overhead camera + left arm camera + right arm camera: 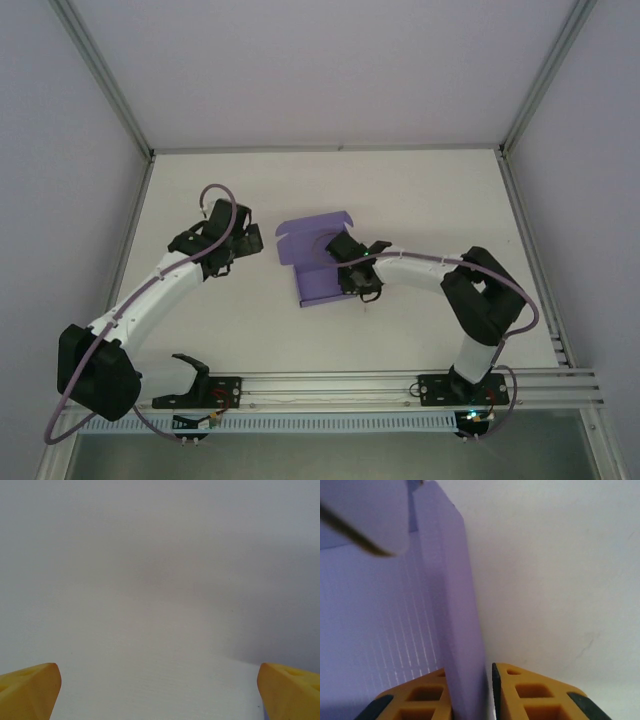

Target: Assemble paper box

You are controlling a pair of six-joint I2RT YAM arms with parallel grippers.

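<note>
The paper box point(380, 630) is thin, matt lavender card with fine pale ribbing. The tabletop point(420, 200) looks smooth, matt white. The right end effector point(469, 692) has matt orange plastic fingers point(530, 695). A dull metal rail point(330, 381) lines the tabletop's near edge.

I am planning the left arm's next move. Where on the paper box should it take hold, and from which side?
Probably the far left flap of the paper box, approached from the left. It looks lifted off the table, so the thin card can be pinched there. The open left gripper is beside it, and the right gripper is letting go of the upright right wall.
</note>
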